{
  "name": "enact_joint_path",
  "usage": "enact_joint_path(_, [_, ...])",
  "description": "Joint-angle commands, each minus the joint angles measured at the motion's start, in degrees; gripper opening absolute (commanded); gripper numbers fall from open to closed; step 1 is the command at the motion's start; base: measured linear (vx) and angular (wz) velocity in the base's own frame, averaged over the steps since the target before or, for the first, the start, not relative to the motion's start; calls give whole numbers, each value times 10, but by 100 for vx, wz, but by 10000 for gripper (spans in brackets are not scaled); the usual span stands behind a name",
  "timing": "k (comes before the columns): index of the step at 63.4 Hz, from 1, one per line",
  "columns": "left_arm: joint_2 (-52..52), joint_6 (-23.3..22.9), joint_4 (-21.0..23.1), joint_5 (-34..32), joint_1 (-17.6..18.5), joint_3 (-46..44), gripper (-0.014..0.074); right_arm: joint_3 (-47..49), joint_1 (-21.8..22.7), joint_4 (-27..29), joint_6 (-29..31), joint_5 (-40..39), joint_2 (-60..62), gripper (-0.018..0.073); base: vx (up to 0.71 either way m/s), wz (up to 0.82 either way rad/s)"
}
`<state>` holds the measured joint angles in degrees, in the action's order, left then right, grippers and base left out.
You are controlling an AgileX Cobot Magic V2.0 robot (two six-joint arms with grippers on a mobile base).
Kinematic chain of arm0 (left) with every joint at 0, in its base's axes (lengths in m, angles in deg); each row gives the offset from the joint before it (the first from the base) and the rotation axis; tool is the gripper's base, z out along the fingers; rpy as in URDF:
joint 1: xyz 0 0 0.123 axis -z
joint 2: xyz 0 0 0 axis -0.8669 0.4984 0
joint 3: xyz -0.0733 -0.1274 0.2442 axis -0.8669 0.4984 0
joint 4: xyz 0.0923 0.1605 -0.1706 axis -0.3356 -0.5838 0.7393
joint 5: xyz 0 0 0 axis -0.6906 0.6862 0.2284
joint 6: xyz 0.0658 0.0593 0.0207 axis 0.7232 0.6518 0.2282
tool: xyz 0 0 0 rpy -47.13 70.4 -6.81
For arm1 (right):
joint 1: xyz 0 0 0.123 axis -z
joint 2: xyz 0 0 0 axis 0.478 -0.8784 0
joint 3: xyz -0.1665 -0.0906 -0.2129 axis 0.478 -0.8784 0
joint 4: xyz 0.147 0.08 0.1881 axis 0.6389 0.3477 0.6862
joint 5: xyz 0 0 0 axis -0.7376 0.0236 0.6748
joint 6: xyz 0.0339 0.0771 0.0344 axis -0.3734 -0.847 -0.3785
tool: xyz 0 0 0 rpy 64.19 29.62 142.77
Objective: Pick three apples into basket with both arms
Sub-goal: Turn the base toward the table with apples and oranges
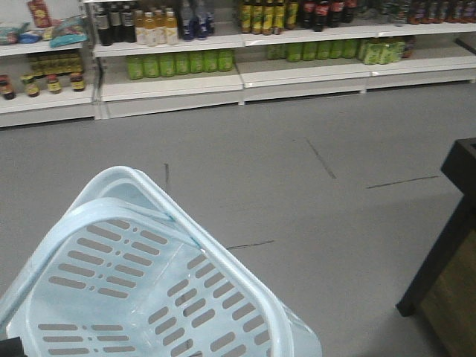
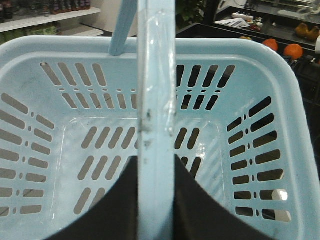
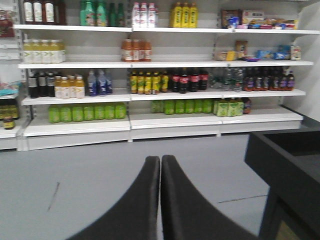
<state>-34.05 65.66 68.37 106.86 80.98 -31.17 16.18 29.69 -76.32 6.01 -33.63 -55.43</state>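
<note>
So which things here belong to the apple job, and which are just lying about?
Job: basket, empty; left gripper clamped on its handle; right gripper, shut, empty. No apples in view.
Lying about: oranges; shelved drink bottles; black display stand.

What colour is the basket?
Pale bluish-white basket, clearest in the left wrist view.

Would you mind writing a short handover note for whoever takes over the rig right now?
Left gripper: shut around the handle of the basket, holding it tilted above the floor.
Right gripper: shut and empty, facing the drink shelves.
Basket: empty, slotted bottom bare.
Apples: none in any view; some oranges show beyond the basket.
Done: no apple is in yet.
Left: find and load all three.
</note>
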Motion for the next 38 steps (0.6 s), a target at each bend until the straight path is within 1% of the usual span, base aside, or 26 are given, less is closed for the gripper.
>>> enact_joint_path(1, [5,-3,36,-42,1,-16,-8,-8,4,-8,5,-45,7,-4,18,-69])
enact_joint_path(38, [5,-3,36,-41,1,-16,-8,-8,4,-8,5,-45,7,-4,17,-67])
